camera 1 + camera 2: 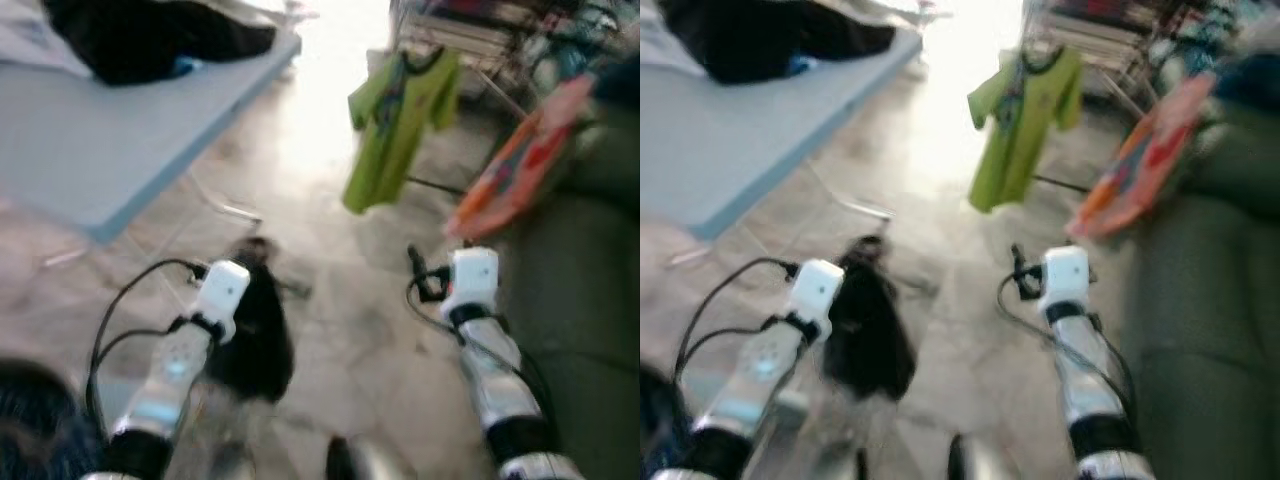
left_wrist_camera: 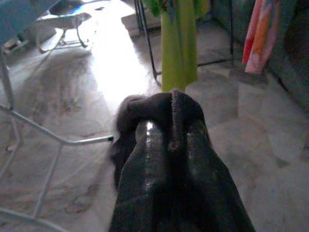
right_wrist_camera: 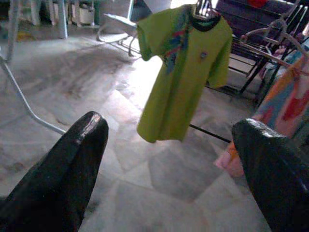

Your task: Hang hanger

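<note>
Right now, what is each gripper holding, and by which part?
The left gripper is shut on a bunched fold of the dark garment. The right gripper is open, holding nothing.

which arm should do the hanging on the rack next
Left. The left gripper is shut on the dark garment, so it carries the load. The right gripper has open, empty jaws. The rack with the green shirt stands ahead.

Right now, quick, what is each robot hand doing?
Left gripper: shut on the dark garment.
Right gripper: open, holding nothing, pointed toward the green shirt.
</note>
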You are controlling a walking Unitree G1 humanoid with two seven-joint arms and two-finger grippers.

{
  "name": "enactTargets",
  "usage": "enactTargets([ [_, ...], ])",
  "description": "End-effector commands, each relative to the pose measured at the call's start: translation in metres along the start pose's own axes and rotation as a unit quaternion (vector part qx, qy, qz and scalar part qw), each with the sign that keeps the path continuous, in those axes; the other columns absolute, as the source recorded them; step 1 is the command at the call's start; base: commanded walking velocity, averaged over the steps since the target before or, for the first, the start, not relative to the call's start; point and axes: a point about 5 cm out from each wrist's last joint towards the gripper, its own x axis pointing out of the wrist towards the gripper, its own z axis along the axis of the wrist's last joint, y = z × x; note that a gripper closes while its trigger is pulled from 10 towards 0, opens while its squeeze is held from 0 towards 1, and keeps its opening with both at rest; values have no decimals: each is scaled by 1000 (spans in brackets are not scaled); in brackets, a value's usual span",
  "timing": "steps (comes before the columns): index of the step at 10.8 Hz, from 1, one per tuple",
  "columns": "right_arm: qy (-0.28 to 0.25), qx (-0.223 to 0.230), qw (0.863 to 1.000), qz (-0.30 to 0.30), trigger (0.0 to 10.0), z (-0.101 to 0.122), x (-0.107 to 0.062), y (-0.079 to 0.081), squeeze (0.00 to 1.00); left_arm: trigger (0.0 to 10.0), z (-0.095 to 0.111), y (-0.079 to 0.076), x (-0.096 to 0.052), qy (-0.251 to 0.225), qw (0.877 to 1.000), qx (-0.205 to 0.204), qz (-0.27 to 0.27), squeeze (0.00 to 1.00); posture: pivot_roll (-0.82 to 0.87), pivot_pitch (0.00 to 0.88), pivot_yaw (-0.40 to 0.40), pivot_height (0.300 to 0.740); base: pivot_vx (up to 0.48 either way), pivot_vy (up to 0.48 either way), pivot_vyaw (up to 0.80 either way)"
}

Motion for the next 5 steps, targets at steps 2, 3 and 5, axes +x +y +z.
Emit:
enactTargets([
  [2, -1, -6, 1000, -12, 10000, 2, 1, -9, 0, 10000, 18, -4, 7, -46, 999, 5, -14, 0, 42, 128, -74, 740, 0, 0, -697],
  [3, -2, -6, 1000, -13, 10000, 2, 1, -9, 0, 10000, 21, -3, 7, -53, 998, 5, -16, 0, 43, 134, -74, 740, 281, 0, -569],
  [5, -2, -6, 1000, -14, 10000, 1, -1, -8, 0, 10000, 25, -5, 6, -62, 998, 2, -24, 0, 44, 153, -68, 740, 452, 0, -800],
])
